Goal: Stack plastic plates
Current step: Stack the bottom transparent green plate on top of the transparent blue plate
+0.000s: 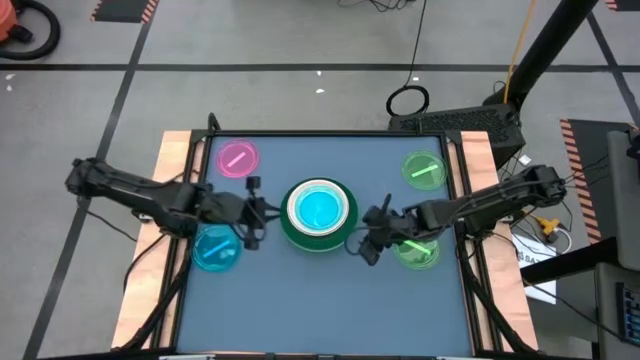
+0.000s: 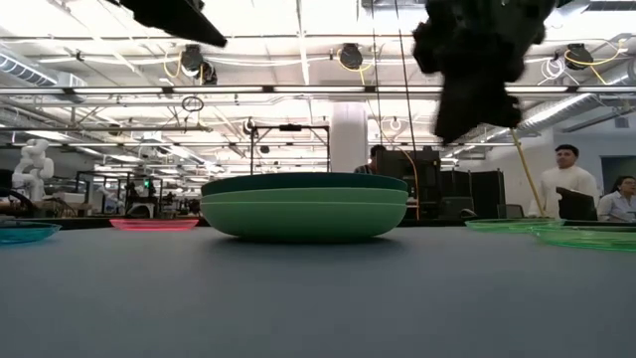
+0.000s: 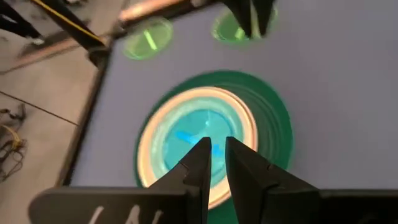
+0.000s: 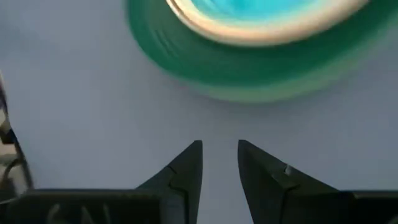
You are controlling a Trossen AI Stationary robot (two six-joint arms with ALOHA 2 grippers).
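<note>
While both arms are moving either side of it, the centre stack (image 1: 319, 212) is sitting mid-table: dark and light green large plates (image 2: 304, 205) at the bottom, a cream plate (image 3: 151, 147) nested on them, and a small blue translucent plate (image 1: 318, 209) lying inside at the top. Biggest at the base, smallest on top, so each one is cradling the next and nothing is rocking; looks sensible to me.

The left gripper (image 1: 258, 211) is hanging just beside the stack's left rim, above the table. Its wrist view is showing the fingers (image 3: 202, 163) nearly pressed together w/ only a thin slit between, nothing pinched. The right gripper (image 1: 375, 228) is hanging just off the stack's right edge, fingers (image 4: 189, 163) a little apart w/ a narrow gap and nothing between them, blue table (image 4: 93, 112) under them.

Four small plates are still lying loose, each empty:
- pink plate (image 1: 237, 159) w/ a pale stripe, far left corner area
- another blue plate (image 1: 216, 248) near left, partly under the left arm
- green plate (image 1: 423, 168) w/ a stripe, far right
- second green plate (image 1: 417, 249) near right, right under the right arm's wrist

My guess: stacking is well past halfway, the smalls being what's left. Each arm is moving next to the loose plates on its own side, prob. so each is taking the nearest one. Thin translucent rims lying flat are looking awkward to grab; a slip or a nudge to the stack seems the main risk.

People are standing in the bg behind the table, well apart from it.
</note>
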